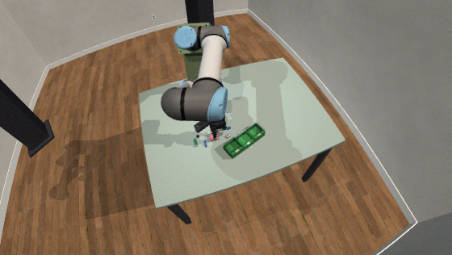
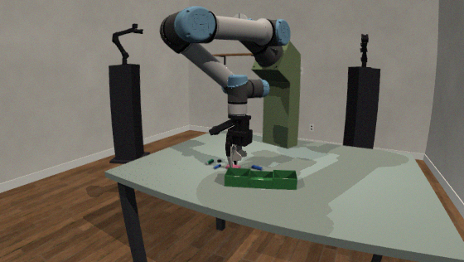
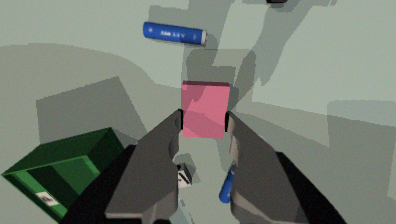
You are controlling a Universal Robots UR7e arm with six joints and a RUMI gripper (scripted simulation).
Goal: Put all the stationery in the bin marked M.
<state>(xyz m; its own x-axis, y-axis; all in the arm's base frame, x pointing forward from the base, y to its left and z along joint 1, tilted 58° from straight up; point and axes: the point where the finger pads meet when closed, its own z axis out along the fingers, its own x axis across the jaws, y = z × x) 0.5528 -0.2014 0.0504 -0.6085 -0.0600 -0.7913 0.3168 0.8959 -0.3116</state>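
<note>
On table, fingers clamping pink eraser

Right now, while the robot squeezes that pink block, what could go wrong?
1. The gripper pinches the flat pink rectangular eraser only at its near end, so it might tilt or slip when lifted.
2. The green three-compartment plastic bin sits close by; a low swing could bump it.
3. A blue cylindrical battery lies under the fingers and might get nudged.
</note>
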